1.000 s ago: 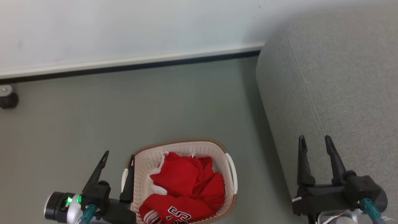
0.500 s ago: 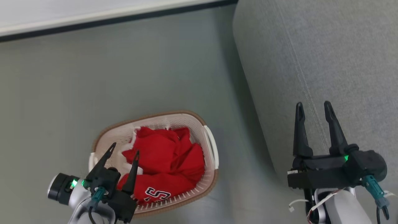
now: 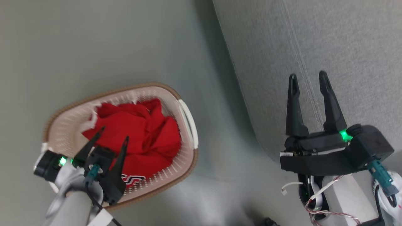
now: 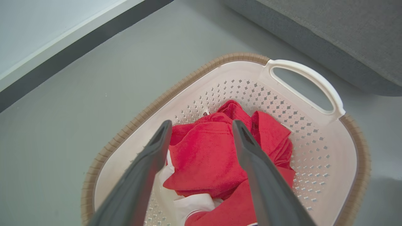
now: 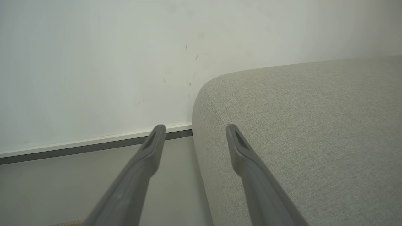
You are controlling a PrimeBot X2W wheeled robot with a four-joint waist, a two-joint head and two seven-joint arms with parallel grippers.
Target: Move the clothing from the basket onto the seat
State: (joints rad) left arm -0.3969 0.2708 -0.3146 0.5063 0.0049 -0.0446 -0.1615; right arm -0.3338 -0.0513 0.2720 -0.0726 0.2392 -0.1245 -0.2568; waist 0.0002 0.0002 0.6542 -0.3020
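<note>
Red clothing (image 3: 141, 131) with white trim lies bunched in the cream basket (image 3: 185, 110) on the floor at the lower left of the head view. My left gripper (image 3: 114, 133) hangs open just above the red cloth, nothing between its fingers. In the left wrist view the clothing (image 4: 204, 157) shows between the open left gripper (image 4: 201, 125), inside the basket (image 4: 314, 150). The grey seat (image 3: 329, 47) fills the right side. My right gripper (image 3: 307, 77) stands open over the seat's edge, holding nothing. In the right wrist view the right gripper (image 5: 194, 128) is open beside the seat (image 5: 298, 125).
Grey floor (image 3: 94, 40) surrounds the basket, with a strip of it between basket and seat. A white wall with a dark baseboard (image 5: 94, 147) runs behind the seat's end. Loose cables (image 3: 317, 191) hang under my right wrist.
The head camera has tilted down and turned, so wall and baseboard left the view. My left gripper has come from the basket's left rim to over the red clothing. Both grippers stayed open.
</note>
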